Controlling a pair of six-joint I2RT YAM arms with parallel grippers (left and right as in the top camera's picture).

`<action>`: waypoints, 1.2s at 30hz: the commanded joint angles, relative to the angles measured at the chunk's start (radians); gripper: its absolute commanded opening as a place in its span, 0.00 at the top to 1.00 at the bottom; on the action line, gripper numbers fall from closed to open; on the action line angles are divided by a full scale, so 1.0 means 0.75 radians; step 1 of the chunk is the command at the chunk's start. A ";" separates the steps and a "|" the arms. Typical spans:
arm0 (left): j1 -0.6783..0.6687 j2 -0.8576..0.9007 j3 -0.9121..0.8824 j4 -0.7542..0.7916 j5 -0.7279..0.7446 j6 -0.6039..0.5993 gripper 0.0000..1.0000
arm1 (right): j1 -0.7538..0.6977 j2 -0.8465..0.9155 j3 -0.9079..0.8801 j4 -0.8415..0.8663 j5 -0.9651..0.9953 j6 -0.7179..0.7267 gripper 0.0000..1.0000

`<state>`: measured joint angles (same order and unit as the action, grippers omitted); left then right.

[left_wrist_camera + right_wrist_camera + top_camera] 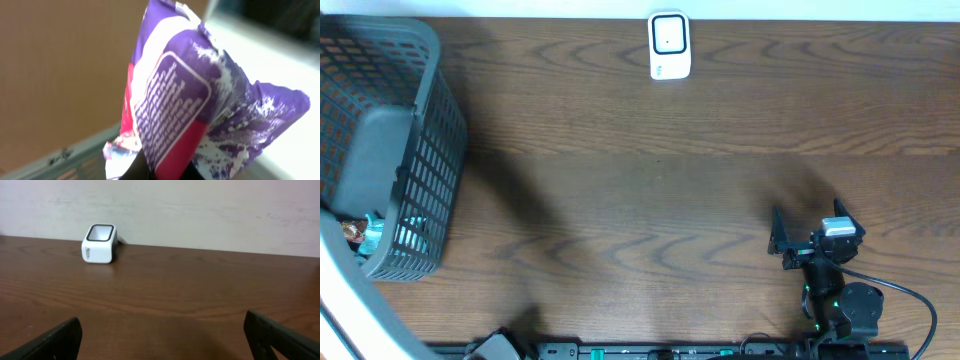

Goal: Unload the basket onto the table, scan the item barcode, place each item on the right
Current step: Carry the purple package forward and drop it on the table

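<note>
The item is a crinkled purple, white and red packet [200,100] with a panel of small white print; no barcode shows on the side I see. My left gripper [162,171] is shut on its lower end, and the dark fingertips [136,170] only just show at the bottom edge. Overhead, a bit of coloured packet [365,233] shows at the near corner of the basket. The white scanner [669,45] stands at the table's far edge, also seen as the scanner [99,243] against the wall. My right gripper [808,225] rests open and empty at the near right.
A dark grey mesh basket [420,150] fills the far left of the table, and its rim [65,156] runs below the packet in the left wrist view. Brown wood table [650,200] lies between basket, scanner and right arm. A black cable [910,295] loops by the right arm.
</note>
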<state>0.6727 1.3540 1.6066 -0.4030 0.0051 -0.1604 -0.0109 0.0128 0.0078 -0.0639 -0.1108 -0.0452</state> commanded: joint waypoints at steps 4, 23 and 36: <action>-0.234 -0.252 0.009 0.051 0.443 -0.323 0.93 | -0.013 -0.005 -0.003 -0.005 0.006 -0.016 0.01; -1.519 0.394 -0.064 -0.291 0.395 -0.455 0.93 | -0.013 -0.005 -0.003 -0.005 0.006 -0.016 0.01; -1.592 0.846 -0.048 -0.279 0.471 -0.555 0.29 | -0.013 -0.005 -0.003 -0.005 0.006 -0.016 0.01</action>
<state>-0.5404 2.0106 1.5593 -0.6174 0.3161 -0.5682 -0.0109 0.0128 0.0078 -0.0639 -0.1108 -0.0452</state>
